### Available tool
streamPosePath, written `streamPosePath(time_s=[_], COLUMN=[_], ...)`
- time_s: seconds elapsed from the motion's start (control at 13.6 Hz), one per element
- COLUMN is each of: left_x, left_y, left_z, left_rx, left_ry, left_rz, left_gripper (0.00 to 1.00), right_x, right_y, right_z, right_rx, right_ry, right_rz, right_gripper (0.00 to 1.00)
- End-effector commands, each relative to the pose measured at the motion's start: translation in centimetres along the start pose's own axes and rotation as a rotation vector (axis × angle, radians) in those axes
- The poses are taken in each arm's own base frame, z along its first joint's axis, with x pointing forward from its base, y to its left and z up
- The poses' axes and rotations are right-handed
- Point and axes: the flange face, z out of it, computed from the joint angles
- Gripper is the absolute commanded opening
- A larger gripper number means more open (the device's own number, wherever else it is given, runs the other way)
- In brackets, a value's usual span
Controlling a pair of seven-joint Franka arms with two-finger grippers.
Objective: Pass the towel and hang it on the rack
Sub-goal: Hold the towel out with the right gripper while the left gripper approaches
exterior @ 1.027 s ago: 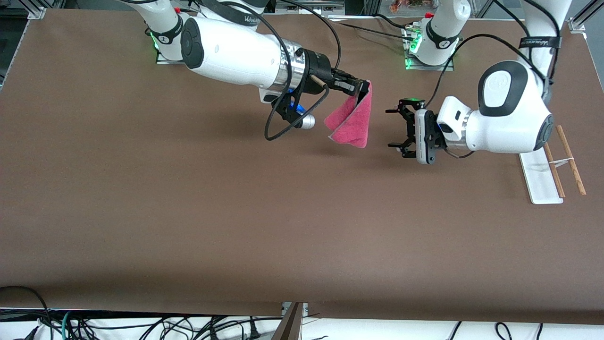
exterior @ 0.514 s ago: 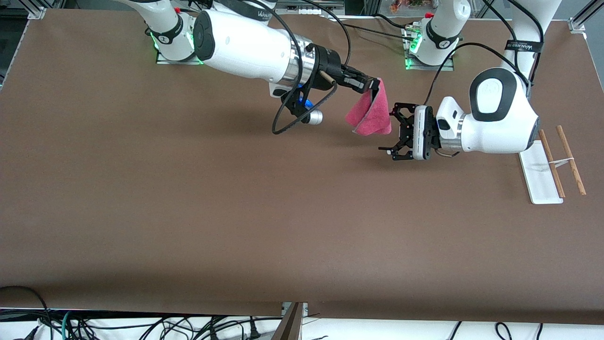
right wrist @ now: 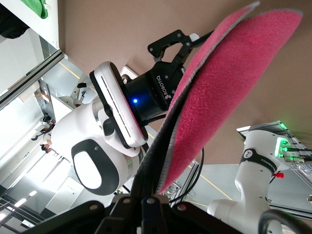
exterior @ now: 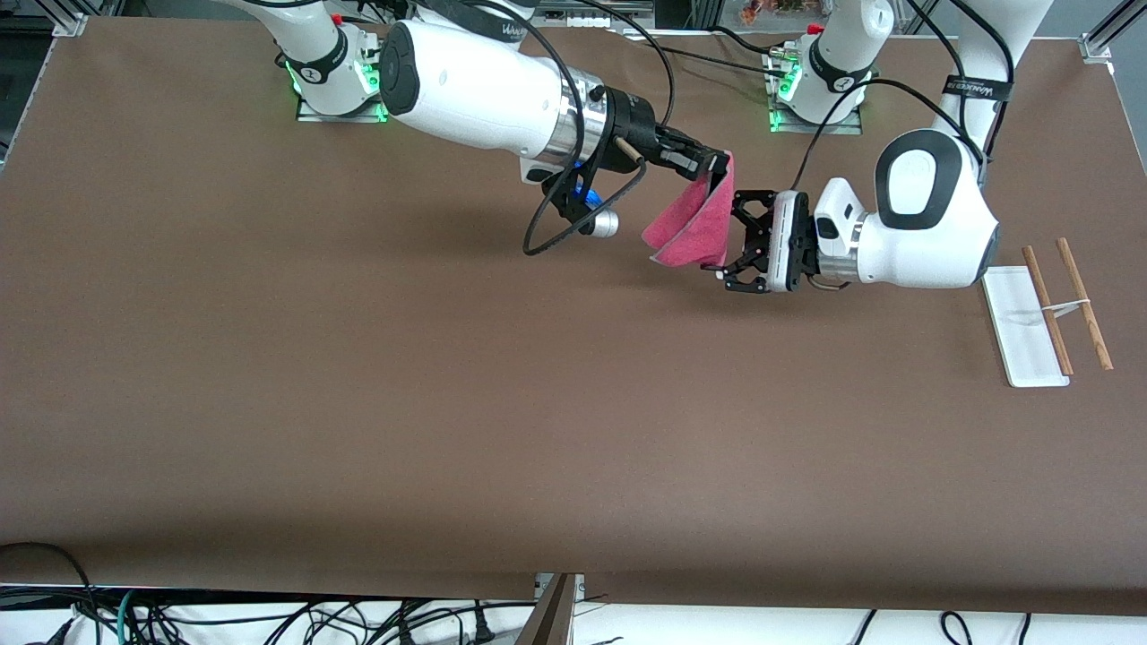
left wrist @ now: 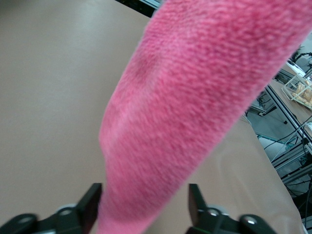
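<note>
The table [exterior: 358, 403] is bare brown; the rack [exterior: 1044, 313] stands by the edge at the left arm's end, untouched. I have the right gripper [exterior: 708, 164] pinching the towel [exterior: 690, 228] by its top corner, hanging over the table toward the base-side edge. In the last second my left gripper [exterior: 730, 242] has closed in on the cloth, and its spread fingers [left wrist: 90, 202] now straddle it. I judge the handover ready for the clamp.
</note>
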Motion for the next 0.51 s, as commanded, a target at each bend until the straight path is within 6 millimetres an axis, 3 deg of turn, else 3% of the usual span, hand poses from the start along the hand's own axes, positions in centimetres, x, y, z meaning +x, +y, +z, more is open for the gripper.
streamPosePath(time_s=[0.0,0.44], left_x=[-0.08,-0.31], left_y=[0.53,0.43], left_z=[-0.23,-0.73], left_rx=[0.019,0.022], left_ry=[0.025,0.030], left_rz=[0.046,0.043], left_gripper=[0.00,0.00], right_x=[-0.56,-0.57], right_y=[-0.60,-0.79], right_z=[-0.01,-0.16], right_rx=[0.026,0.045], right_ry=[-0.017,-0.015], right_rz=[0.015,0.032], right_gripper=[0.00,0.00])
